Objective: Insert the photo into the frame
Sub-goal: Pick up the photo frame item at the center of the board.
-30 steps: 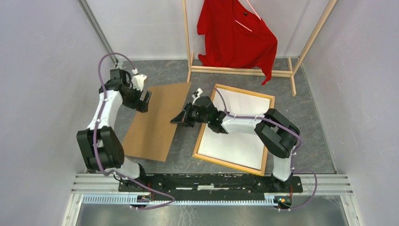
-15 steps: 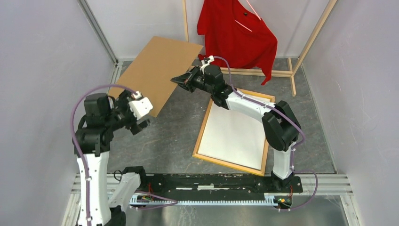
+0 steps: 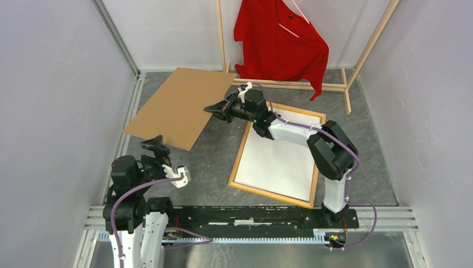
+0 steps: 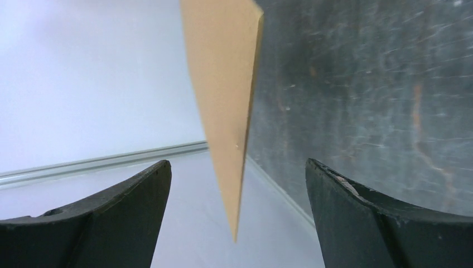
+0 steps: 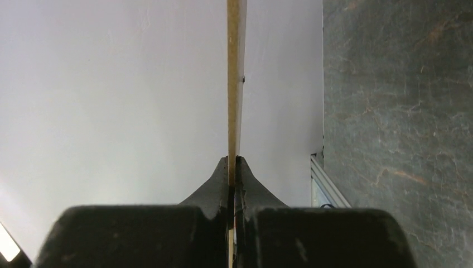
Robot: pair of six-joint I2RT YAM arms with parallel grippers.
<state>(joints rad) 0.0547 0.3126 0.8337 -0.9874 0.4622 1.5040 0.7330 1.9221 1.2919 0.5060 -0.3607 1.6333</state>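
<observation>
The frame [image 3: 241,151] lies flat, right of centre, its plain light wood side up. A white sheet [image 3: 281,159] fills it, which looks like the photo's white reverse; no printed side shows. My right gripper [image 3: 212,109] is left of the frame's far corner, shut on the right edge of the brown backing board [image 3: 178,106]. The right wrist view shows that board [image 5: 236,72] edge-on, pinched between the fingers [image 5: 215,187]. My left gripper [image 3: 163,159] is open at the near left, holding nothing. The board's corner [image 4: 228,111] shows well beyond its fingertips.
A wooden clothes rack [image 3: 290,85] with a red shirt [image 3: 279,42] stands at the back, just behind the frame. White walls close in on the left [image 3: 61,100] and right [image 3: 429,100]. The grey floor [image 3: 212,162] shows between the board and the frame.
The right gripper lifted the board off the floor and carried it towards the far left. The left arm let it go and pulled back to the near left.
</observation>
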